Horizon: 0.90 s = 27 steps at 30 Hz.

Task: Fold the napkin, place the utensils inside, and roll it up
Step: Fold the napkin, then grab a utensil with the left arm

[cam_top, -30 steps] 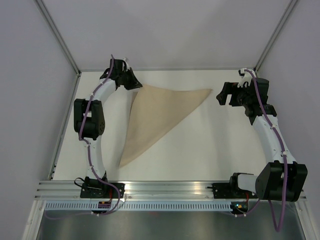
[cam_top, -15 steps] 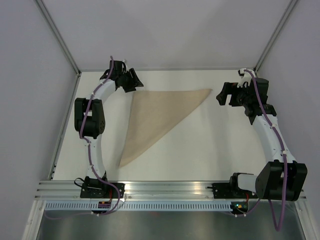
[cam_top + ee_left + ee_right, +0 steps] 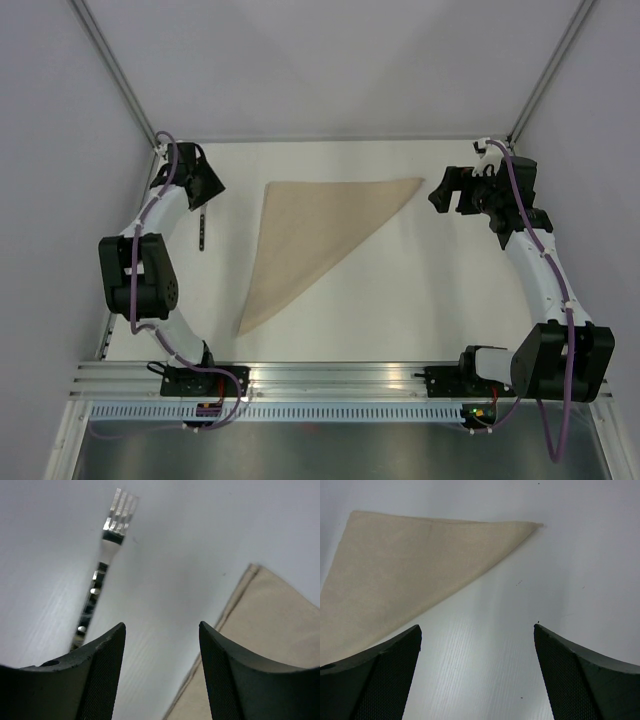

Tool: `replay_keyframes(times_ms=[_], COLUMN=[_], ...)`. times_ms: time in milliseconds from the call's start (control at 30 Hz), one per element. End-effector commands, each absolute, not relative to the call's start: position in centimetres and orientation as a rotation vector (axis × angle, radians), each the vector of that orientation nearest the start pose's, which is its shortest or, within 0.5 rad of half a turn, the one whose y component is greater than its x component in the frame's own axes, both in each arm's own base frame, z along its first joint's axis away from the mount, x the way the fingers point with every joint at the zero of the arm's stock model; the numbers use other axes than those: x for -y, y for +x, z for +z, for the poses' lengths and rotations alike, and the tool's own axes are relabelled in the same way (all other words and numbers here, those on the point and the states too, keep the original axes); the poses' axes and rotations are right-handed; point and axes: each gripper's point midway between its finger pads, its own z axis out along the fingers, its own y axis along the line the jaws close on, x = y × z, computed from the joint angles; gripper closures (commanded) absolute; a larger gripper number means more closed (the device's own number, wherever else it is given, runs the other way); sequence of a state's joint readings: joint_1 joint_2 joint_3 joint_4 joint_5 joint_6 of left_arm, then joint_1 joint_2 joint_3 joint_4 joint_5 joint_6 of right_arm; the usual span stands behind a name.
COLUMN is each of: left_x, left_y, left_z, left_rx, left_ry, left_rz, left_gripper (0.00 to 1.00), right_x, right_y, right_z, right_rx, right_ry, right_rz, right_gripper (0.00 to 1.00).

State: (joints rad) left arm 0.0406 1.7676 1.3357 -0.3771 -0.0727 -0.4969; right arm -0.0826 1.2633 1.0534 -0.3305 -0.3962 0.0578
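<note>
The beige napkin (image 3: pixel 310 235) lies flat on the white table, folded into a triangle with one point toward the near left. A metal fork (image 3: pixel 201 232) lies left of it, with its tines (image 3: pixel 121 507) pointing away from my left gripper (image 3: pixel 205 195). That gripper hovers at the far left over the fork's tine end and is open with nothing in it. In the left wrist view the fork (image 3: pixel 100 575) runs past the left finger, and the napkin (image 3: pixel 265 645) edge lies at the right. My right gripper (image 3: pixel 437 192) stands open just right of the napkin's far right tip (image 3: pixel 532 526).
The table's back wall and left rail (image 3: pixel 125 260) lie close to my left arm. Bare white table surface (image 3: pixel 420 300) stretches between the napkin and my right arm. No other utensil shows in these views.
My left gripper has opened and let go of the napkin's far left corner. The arm has swung left to above the fork. The right arm has not moved.
</note>
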Motion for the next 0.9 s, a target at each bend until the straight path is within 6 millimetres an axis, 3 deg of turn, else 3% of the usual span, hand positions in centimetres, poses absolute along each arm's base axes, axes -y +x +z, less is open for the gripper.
replay_keyframes(times_ms=[0, 100, 367, 700, 867], left_x=[-5.6, -6.5, -6.7, -6.8, -6.9], left_y=[43.6, 42.8, 44.9, 45.1, 44.6], left_z=[11.0, 9.6, 7.2, 3.5, 2.0], left_rx=[-2.292, -2.329, -2.422, -2.553, -2.606], left_ry=[-0.749, -0.752, -0.683, -0.631, -0.617], left_rz=[0.045, 0.074, 0.094, 0.129, 0.148], left_gripper=[0.35, 0.36, 0.40, 0.44, 0.51], right_x=[-4.8, -5.3, -5.5, -5.5, -5.5], right_y=[37.4, 37.1, 36.8, 36.9, 36.9], right_z=[23.7, 24.0, 24.2, 23.8, 23.8], right_rx=[-2.043, -2.032, -2.026, -2.033, -2.033], right_ry=[-0.108, -0.120, -0.123, -0.126, -0.127], right_rz=[0.463, 0.489, 0.505, 0.503, 0.505], right_gripper=[0.02, 0.02, 0.02, 0.02, 0.02])
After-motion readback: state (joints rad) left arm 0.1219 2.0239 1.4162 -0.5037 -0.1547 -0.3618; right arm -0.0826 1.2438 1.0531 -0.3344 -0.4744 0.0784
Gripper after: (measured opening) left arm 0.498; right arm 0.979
